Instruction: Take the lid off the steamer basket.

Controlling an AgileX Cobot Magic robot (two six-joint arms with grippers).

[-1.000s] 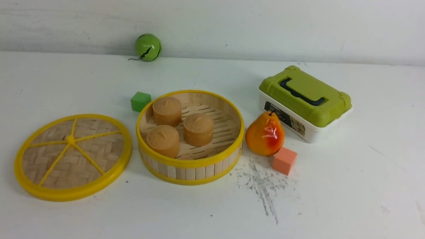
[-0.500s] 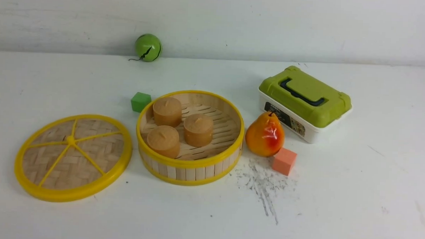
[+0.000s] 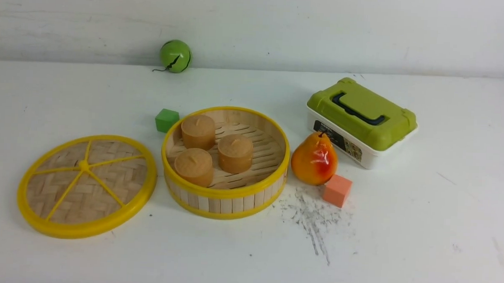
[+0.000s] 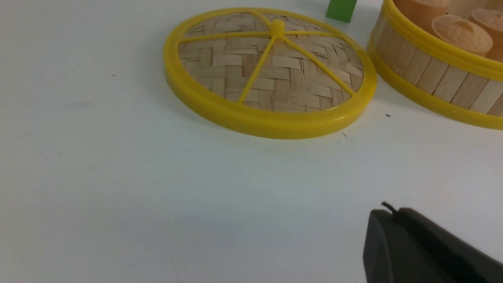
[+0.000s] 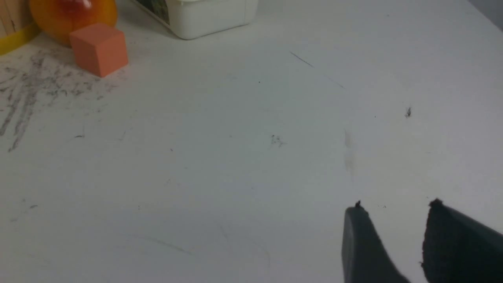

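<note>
Where one lid (image 3: 83,181) lies flat, one basket (image 3: 225,193), three buns (image 3: 235,154)

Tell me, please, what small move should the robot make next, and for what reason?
Probably none: both arms could simply stay back. The lid already lies flat on the table beside the steamer basket, whose buns are uncovered.
</note>
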